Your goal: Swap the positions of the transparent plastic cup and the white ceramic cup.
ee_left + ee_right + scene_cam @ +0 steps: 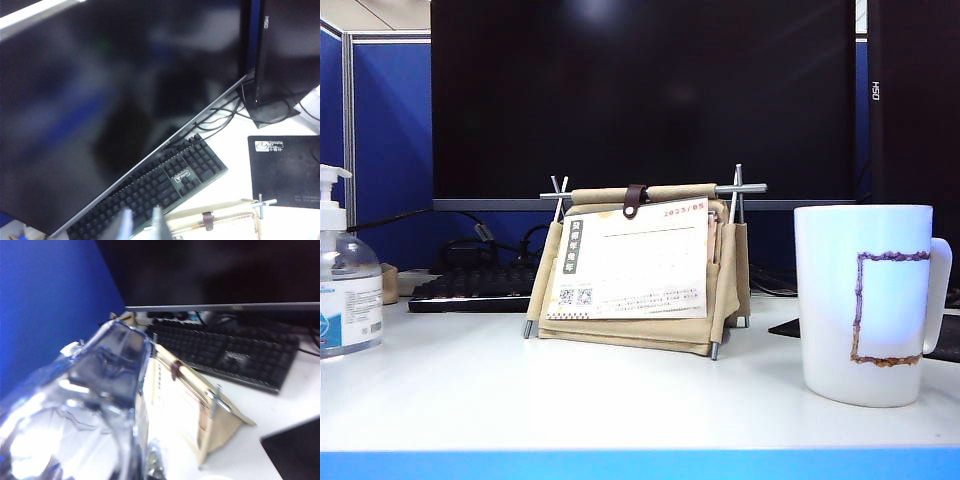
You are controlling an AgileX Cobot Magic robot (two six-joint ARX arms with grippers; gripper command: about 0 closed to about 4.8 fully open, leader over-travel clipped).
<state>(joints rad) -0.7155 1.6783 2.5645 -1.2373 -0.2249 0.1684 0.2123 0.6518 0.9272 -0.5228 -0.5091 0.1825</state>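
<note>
Item by item, then. Mug (865,305): white ceramic, tall cylinder, loop handle on the right edge in the exterior view, brown-purple rectangle outline on its side. It stood upright on the white table (620,390), long axis vertical, mouth up, at the right of that view, well apart from the pump bottle (345,280) at the far left. Whether anything was inside it I could not tell.

Clear cup (85,410): transparent, bluish-grey, angular facets. It filled the near part of my right wrist view, blurred, tilted with one end toward the keyboard (225,352). Which end was its mouth I could not make out, nor any contents. My right gripper itself could not be made out behind the cup; its jaws were drawn fully together, and the cup sat right against the camera, off the table.

Left gripper (142,225): two pale fingertips (160,222) showed above the keyboard and the desk calendar (220,222), a narrow gap between them, nothing in it.

Pump bottle: clear, white dispenser top, upright, holding clear liquid.

Calendar: paper pages in a tan fabric stand, between bottle and mug.
</note>
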